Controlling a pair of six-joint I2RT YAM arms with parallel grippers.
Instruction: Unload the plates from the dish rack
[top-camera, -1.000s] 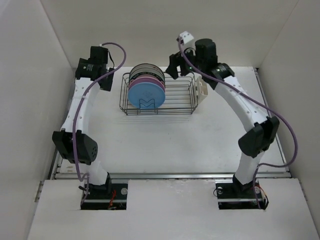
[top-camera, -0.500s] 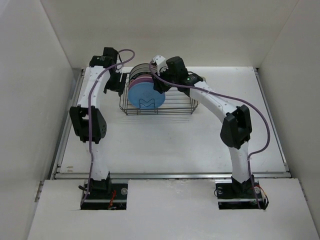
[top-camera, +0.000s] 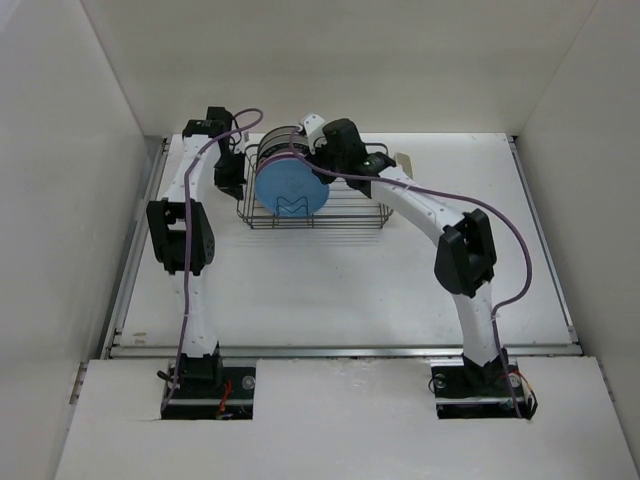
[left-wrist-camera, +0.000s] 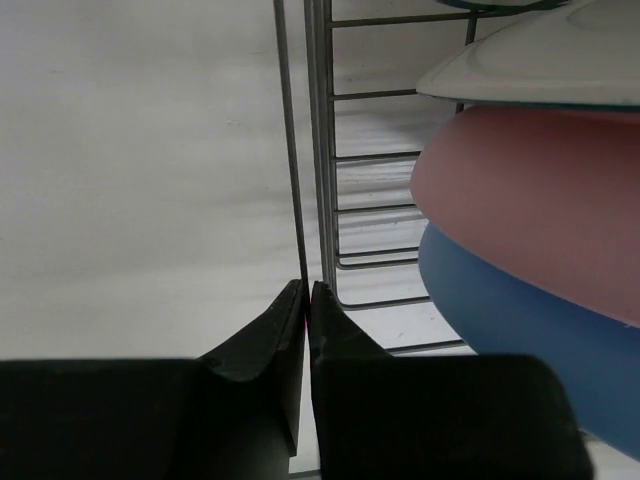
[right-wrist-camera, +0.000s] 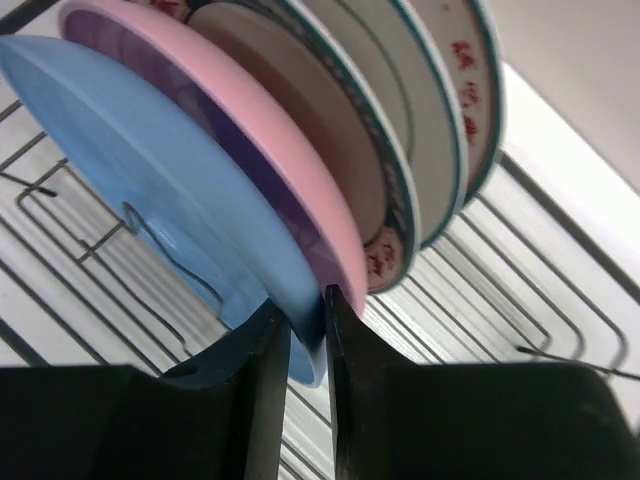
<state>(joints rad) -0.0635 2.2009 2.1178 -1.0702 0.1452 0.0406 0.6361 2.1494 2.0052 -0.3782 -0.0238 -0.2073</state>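
Note:
The dark wire dish rack (top-camera: 352, 214) stands at the back of the table with several plates upright in its left half. The blue plate (top-camera: 288, 187) is frontmost; behind it come a pink plate (right-wrist-camera: 262, 160), a white plate with a dark patterned rim (right-wrist-camera: 345, 150) and two more. At the rack's left end my left gripper (left-wrist-camera: 306, 291) is shut on the rack's level top wire (left-wrist-camera: 296, 150). From the right, my right gripper (right-wrist-camera: 305, 310) is shut on the blue plate's rim (right-wrist-camera: 130, 150), one finger in front and one between blue and pink.
A cream cutlery cup (top-camera: 404, 160) hangs on the rack's right end. The right half of the rack (right-wrist-camera: 490, 290) holds no plates. White walls enclose the table at the back and on both sides. Both arms reach over the table, one on each side.
Both arms swung in to the rack. The left gripper went from open to shut on the rack's end wire, and the right gripper narrowed onto the blue plate's rim.

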